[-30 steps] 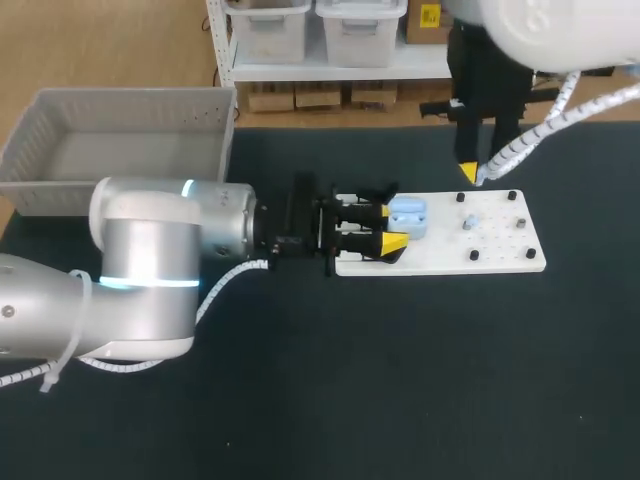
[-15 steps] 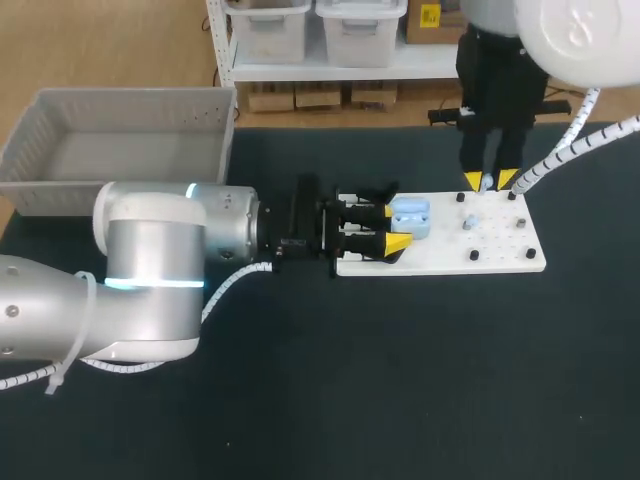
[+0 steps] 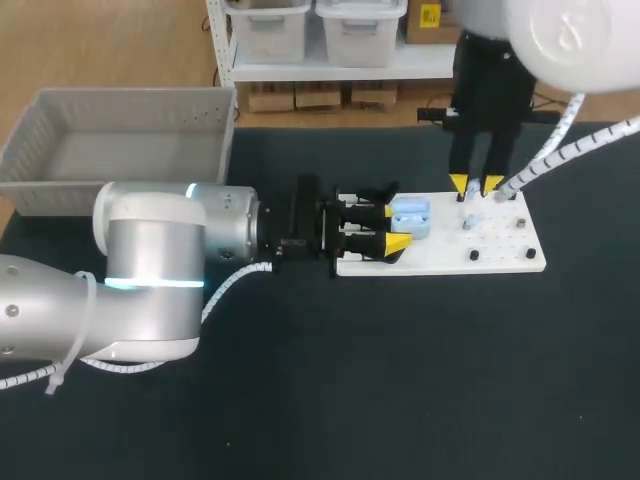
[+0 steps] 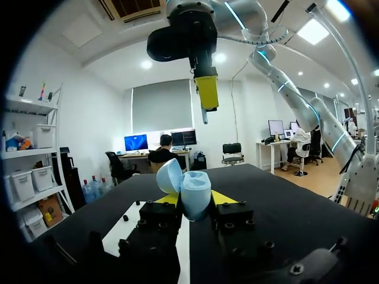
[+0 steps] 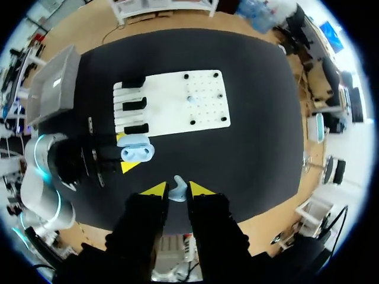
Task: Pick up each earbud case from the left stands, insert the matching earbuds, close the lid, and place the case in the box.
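Worktop [image 3: 400, 380]: dark mat.
Box [image 3: 60, 195]: grey, at 10 o'clock on worktop.
Board [image 3: 500, 255]: white, 2 o'clock of centre.
Left gripper [image 3: 393, 227]: clamped on light-blue case [image 3: 410, 217], lid open, over board's 9 o'clock end.
Right gripper [image 3: 476, 185]: narrow, pinching earbud [image 5: 177, 190], above board's 12 o'clock edge.

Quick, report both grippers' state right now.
Left gripper: closed, holding the open light-blue earbud case.
Right gripper: closed, holding a pale blue earbud between its tips.
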`<state>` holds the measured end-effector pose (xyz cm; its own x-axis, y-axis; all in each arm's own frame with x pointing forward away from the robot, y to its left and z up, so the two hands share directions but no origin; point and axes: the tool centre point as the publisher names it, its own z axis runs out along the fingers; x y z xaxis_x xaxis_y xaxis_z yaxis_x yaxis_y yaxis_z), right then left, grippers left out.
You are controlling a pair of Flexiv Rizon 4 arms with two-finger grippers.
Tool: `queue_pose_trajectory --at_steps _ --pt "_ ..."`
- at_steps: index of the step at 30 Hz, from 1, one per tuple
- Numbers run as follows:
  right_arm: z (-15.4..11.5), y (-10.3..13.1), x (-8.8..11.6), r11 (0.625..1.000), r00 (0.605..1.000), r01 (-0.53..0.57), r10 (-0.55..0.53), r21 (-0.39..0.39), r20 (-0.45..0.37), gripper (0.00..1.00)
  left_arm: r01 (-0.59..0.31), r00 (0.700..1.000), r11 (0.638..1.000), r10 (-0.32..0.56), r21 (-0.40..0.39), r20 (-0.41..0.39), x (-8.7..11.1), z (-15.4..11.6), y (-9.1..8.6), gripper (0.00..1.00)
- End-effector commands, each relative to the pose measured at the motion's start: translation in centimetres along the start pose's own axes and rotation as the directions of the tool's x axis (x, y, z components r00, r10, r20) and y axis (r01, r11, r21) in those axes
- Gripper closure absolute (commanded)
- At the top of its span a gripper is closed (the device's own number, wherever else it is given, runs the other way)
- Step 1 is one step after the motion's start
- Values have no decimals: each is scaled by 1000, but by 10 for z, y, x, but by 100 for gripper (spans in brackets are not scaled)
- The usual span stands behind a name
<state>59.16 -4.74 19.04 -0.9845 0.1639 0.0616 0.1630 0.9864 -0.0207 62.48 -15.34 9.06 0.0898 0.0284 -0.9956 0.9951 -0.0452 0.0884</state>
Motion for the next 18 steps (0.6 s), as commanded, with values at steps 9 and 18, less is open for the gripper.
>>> queue_pose_trajectory --at_steps 9,18 --pt "9 22 -4 981 979 -194 193 21 60 100 -3 1000 1000 3 -8 2 0 0 -2 100" --pt "14 39 -9 965 965 -241 228 101 125 100 -3 1000 1000 3 -8 2 0 0 -2 100"
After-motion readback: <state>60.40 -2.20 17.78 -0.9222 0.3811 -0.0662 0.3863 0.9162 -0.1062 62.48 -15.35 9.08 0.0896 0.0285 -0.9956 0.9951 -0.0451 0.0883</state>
